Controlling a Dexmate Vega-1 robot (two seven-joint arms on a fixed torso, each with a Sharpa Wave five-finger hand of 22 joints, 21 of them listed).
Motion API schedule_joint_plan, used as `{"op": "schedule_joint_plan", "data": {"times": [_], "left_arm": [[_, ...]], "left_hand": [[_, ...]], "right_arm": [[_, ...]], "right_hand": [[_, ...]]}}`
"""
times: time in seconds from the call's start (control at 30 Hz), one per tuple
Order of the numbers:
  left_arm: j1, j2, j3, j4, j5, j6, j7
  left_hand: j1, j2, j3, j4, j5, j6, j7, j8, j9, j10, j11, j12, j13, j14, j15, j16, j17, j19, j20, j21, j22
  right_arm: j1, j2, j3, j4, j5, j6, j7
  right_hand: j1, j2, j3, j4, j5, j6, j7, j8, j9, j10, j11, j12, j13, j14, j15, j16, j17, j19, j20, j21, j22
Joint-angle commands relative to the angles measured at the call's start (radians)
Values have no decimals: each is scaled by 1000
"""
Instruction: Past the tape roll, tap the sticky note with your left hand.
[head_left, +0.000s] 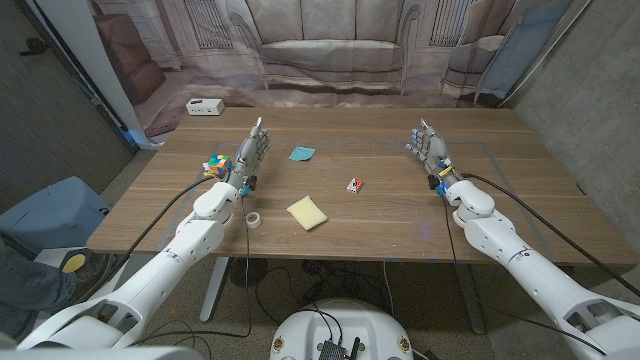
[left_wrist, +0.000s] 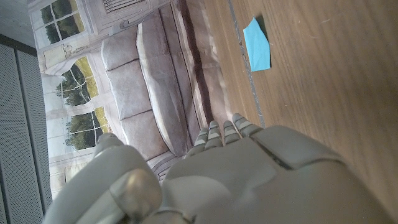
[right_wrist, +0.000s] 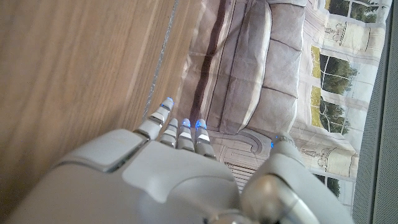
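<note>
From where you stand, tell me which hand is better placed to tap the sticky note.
Left. The left hand stands close beside the blue sticky note, with bare table between. The right hand is across the table, farther from it. Both hands hold nothing.
</note>
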Motion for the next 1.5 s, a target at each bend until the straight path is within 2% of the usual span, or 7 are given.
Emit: {"op": "schedule_joint_plan", "data": {"times": [0.03,0.43,0.67,0.83,1.2,1.5], "left_arm": [[29,3,-13,-22,8,-54,9],[18,49,-12,-37,112,-89,55],[0,88,1,-77,206,-54,116],[-17,93,9,-74,250,-51,141],[-51,93,38,-53,412,-71,252],[-65,113,56,-83,526,-34,320]], "left_hand": [[9,2,-6,-2,5,23,23,11,3,22,2,12,2,23,0,12,1,5,7,8,2],[17,5,-1,-10,5,87,14,23,3,83,-3,29,1,74,-8,21,1,40,10,15,2],[22,7,1,-14,4,128,9,31,3,107,-10,34,1,100,-14,24,0,50,12,15,2],[29,10,6,-20,4,182,0,36,3,159,-36,46,0,144,-34,28,0,81,-3,20,2],[35,12,9,-25,3,212,-3,38,3,184,-35,50,0,168,-39,28,-1,97,-4,20,1],[40,14,12,-29,3,229,-7,37,3,198,-42,51,0,182,-43,27,-1,100,1,18,1]], "right_arm": [[-32,-16,-6,-41,-14,-12,-21],[-72,-21,8,-71,-14,8,-47],[-80,-17,11,-67,-16,34,-42],[-80,-13,14,-55,-18,58,-34],[-99,-23,28,-77,-15,64,-46],[-111,-30,34,-93,-12,54,-56]], "right_hand": [[11,2,6,-2,4,7,1,8,3,4,7,6,3,-1,7,7,5,9,0,7,1],[11,3,6,-3,4,11,0,8,3,8,6,5,3,1,8,7,4,11,3,7,1],[11,5,5,-4,4,16,0,9,3,11,7,5,3,4,8,7,4,11,4,7,2],[11,6,4,-4,4,21,0,11,3,9,6,3,3,3,9,7,4,12,4,7,2],[10,8,3,-5,4,26,-1,11,3,7,6,1,3,2,9,6,4,11,6,6,2],[10,8,2,-6,4,27,-1,10,3,5,7,-1,3,2,8,6,4,11,5,6,2]]}}
